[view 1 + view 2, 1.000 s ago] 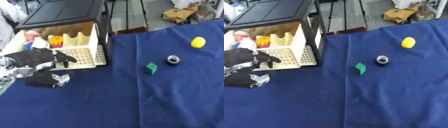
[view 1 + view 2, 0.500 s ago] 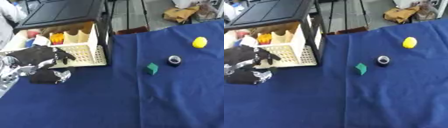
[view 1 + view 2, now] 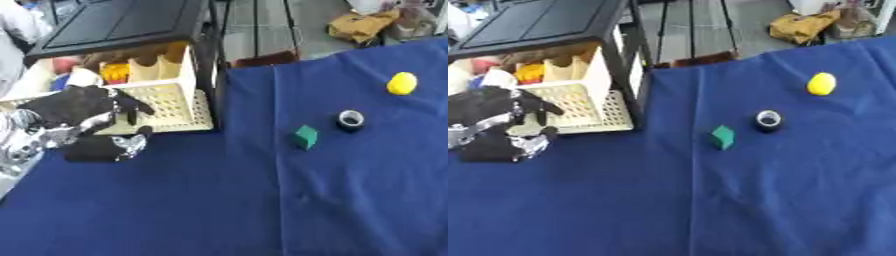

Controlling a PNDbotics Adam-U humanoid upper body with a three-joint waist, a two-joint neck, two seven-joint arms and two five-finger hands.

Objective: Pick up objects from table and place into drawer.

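Observation:
On the blue cloth lie a green cube (image 3: pixel 305 137), a black tape roll (image 3: pixel 351 120) and, farther back right, a yellow round object (image 3: pixel 402 83). The cream perforated drawer (image 3: pixel 171 104) stands pulled out of the black cabinet (image 3: pixel 122 21) at the back left, with yellow, red and white items inside. My left hand (image 3: pixel 77 107) pushes against the middle of the drawer's front. Its fingers hang relaxed over the front rim and its thumb (image 3: pixel 118 146) is spread below; I see nothing held. The right hand does not show.
The blue cloth's (image 3: pixel 262 210) left edge runs past my left arm at the lower left. Beyond the table's far edge are a floor, metal legs and a tan bag (image 3: pixel 364 25). A person's white sleeve (image 3: pixel 13 30) shows at the top left.
My left hand has pushed the drawer slightly further into the cabinet. The cube, tape roll and yellow object have not moved.

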